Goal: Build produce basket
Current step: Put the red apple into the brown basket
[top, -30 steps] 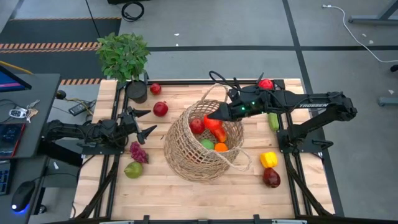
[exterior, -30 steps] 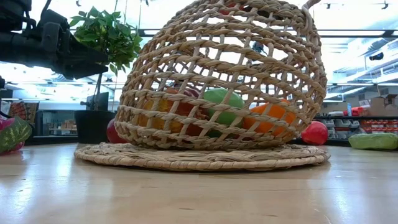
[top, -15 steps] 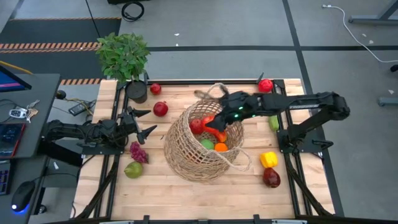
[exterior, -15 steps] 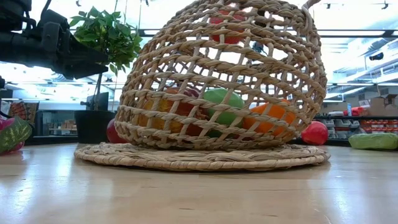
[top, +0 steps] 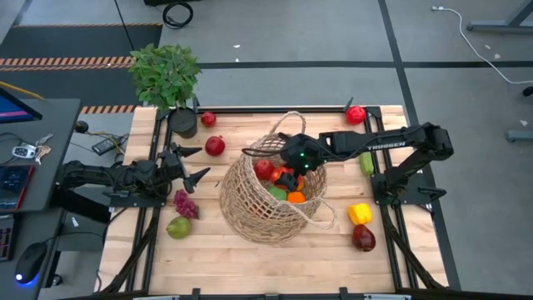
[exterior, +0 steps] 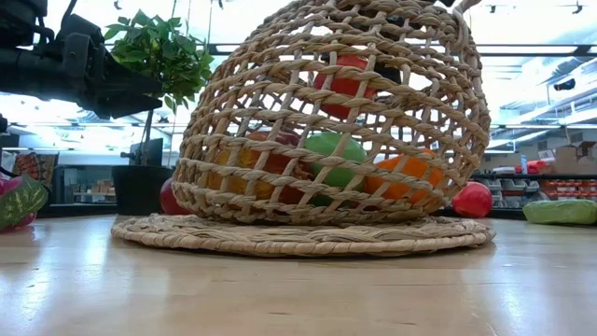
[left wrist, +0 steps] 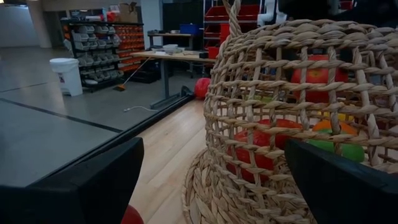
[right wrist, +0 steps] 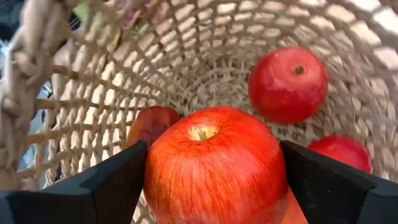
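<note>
The wicker basket [top: 241,200] stands in the middle of the table, its mouth tilted toward the far right. Several pieces of produce lie in it: a red apple [right wrist: 288,84], a green fruit [exterior: 336,154], an orange one [exterior: 410,173]. My right gripper [top: 288,177] reaches into the basket mouth, shut on a red-orange apple [right wrist: 214,165], which also shows through the weave [exterior: 347,79]. My left gripper [top: 193,164] waits open at the left, pointing at the basket wall. My right gripper pinches the red-orange apple between its two fingers [right wrist: 106,180], one on each opposite side [right wrist: 155,174]. The fingers slant down into the basket from the table's right. The apple hangs clear above the produce in the basket, its stem dimple [right wrist: 200,132] turned toward the wrist.
Loose produce lies around the basket: a red fruit [top: 215,146], purple grapes [top: 185,202] and a green pear [top: 178,227] at the left; a green cucumber [top: 366,162], a yellow pepper [top: 360,213] and a dark red fruit [top: 363,238] at the right. A potted plant [top: 166,75] stands at the far left corner.
My right gripper has sunk and gone toward the table's left, into the basket mouth, rolling its wrist on the way. The red-orange apple has gone with it, from the basket's rim down inside the weave.
</note>
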